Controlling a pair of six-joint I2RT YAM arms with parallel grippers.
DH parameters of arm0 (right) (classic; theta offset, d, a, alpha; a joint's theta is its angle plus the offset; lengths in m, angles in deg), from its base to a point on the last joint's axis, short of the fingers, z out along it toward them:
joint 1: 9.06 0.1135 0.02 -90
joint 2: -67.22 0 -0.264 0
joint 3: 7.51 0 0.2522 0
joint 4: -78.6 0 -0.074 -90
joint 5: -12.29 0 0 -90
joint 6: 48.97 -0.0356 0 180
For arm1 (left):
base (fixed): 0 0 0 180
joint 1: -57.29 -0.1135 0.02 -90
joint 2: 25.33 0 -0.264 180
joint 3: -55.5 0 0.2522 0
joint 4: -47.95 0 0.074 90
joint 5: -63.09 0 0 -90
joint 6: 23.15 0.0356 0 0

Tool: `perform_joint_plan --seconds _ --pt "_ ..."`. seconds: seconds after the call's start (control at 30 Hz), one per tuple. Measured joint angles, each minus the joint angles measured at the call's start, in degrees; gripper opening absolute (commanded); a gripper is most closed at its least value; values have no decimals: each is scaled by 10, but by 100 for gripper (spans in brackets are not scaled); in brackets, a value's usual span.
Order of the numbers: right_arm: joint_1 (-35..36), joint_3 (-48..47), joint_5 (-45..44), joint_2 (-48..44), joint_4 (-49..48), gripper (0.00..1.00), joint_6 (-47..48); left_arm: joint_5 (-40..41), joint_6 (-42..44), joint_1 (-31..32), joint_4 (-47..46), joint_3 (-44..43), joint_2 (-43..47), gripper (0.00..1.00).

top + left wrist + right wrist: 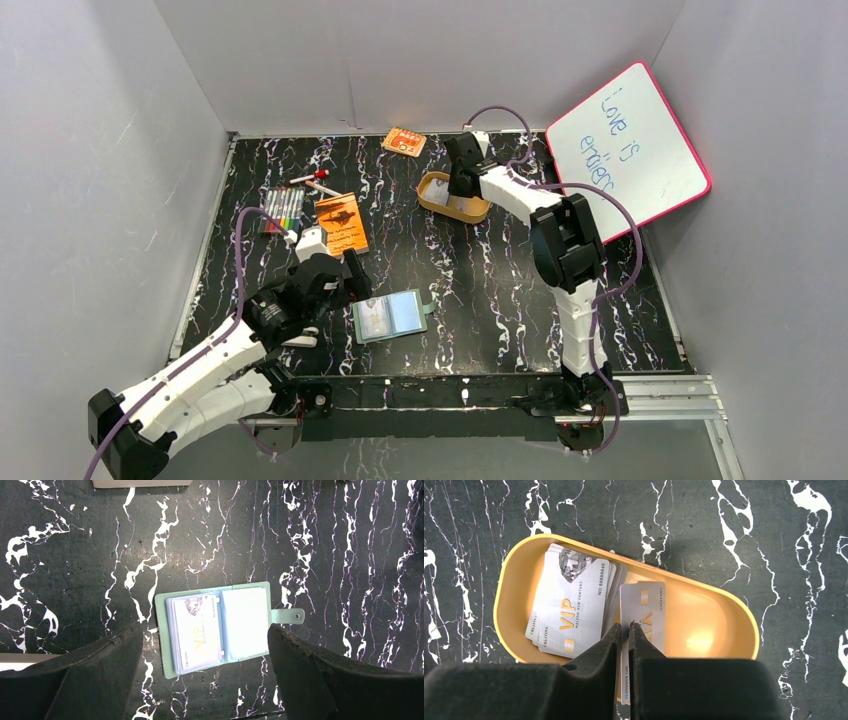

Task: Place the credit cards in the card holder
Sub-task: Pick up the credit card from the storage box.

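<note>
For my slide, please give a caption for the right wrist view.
The right gripper pinches one credit card over the yellow tray holding a card stack.

The desk (470, 290) is black with white streaks. On it lie the open green card holder (390, 316), an orange booklet (341, 223), a pack of markers (283, 210), an orange packet (404, 141) at the back — and a yellow tray (430, 200).

Three downward cameras.
Overhead: high above the desk (480, 290); close wrist views share its card holder (220, 627) and tray (709, 630).
</note>
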Motion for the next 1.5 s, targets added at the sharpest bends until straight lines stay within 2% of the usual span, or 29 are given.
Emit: perform_joint_plan --seconds 0.87,1.07,1.2,1.33,1.4,1.5 --pt "-2 52 -17 -106 41 0 32 2 0 0 4 -5 23 91" --pt "-2 136 45 -270 5 0 63 31 4 0 16 -64 35 92" --pt "7 217 143 -431 -85 0 122 46 10 0 8 -129 30 92" --pt "90 286 173 -575 -186 0 247 27 21 0 -18 -218 -4 93" --pt "142 301 195 -620 -227 0 320 5 19 0 -30 -269 -33 93" --pt "174 343 226 -684 -286 0 423 -50 0 0 -58 -346 -85 93"
